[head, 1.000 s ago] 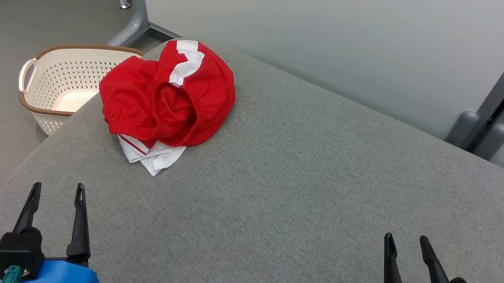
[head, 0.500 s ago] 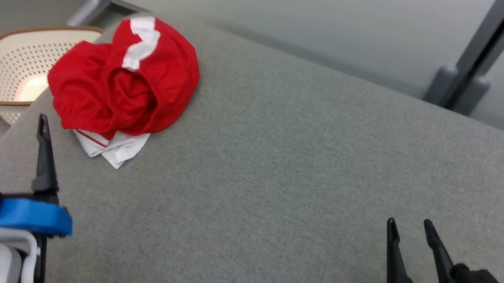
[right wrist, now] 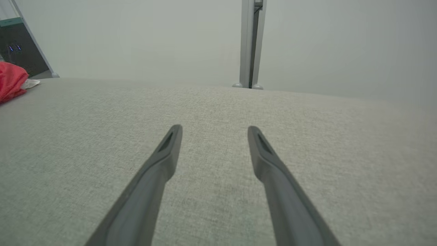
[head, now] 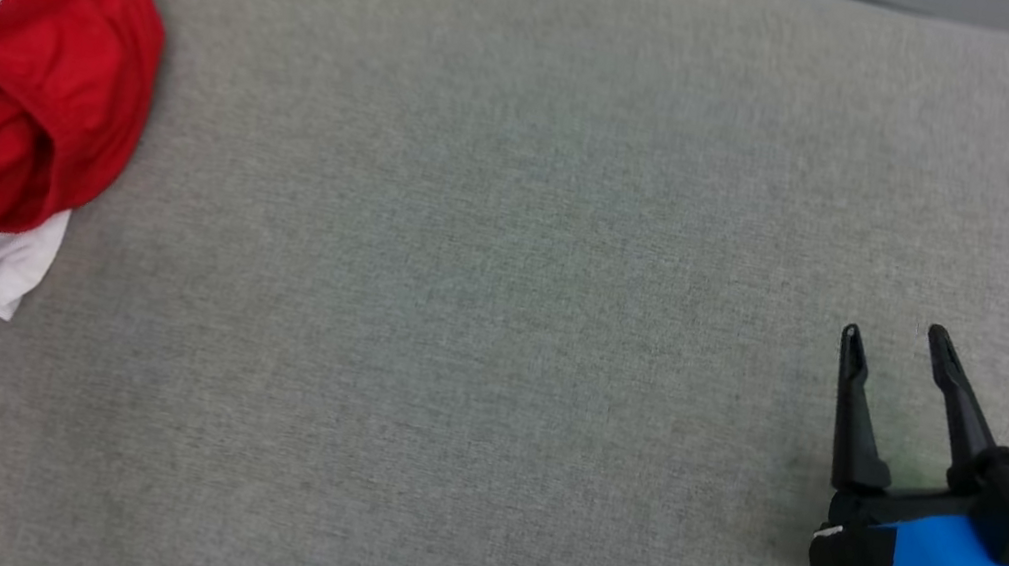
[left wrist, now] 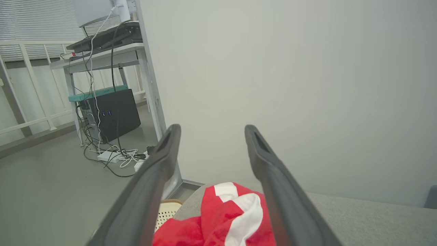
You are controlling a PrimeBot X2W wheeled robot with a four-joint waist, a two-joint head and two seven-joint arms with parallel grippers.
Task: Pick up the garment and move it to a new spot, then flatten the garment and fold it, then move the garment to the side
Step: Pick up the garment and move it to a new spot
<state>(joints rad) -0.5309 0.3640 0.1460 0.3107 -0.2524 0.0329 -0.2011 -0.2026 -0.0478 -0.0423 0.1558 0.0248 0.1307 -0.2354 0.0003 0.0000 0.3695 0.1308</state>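
Observation:
The garment [head: 18,95], red with white stripes and a white hem, lies bunched in a heap at the left edge of the grey padded surface [head: 514,224]. In the left wrist view my left gripper [left wrist: 210,131] is open, its dark fingers spread above the garment [left wrist: 222,218] with nothing between them. A blue part of the left wrist pokes in at the head view's left edge, over the heap. My right gripper [head: 896,335] stands open at the lower right, far from the garment, and hovers low over bare fabric [right wrist: 215,129]. The garment [right wrist: 12,85] appears far left there.
A cream basket [left wrist: 167,212] sits on the floor just past the surface's corner. Beyond it stand a desk frame with a black box [left wrist: 112,112] and cables. A pale wall and a grey post [right wrist: 251,44] close off the far side.
The head camera has tilted down and turned right, so the basket and floor have left the picture. The left gripper has moved forward and up. The right gripper stays open, but has shifted and come down a little.

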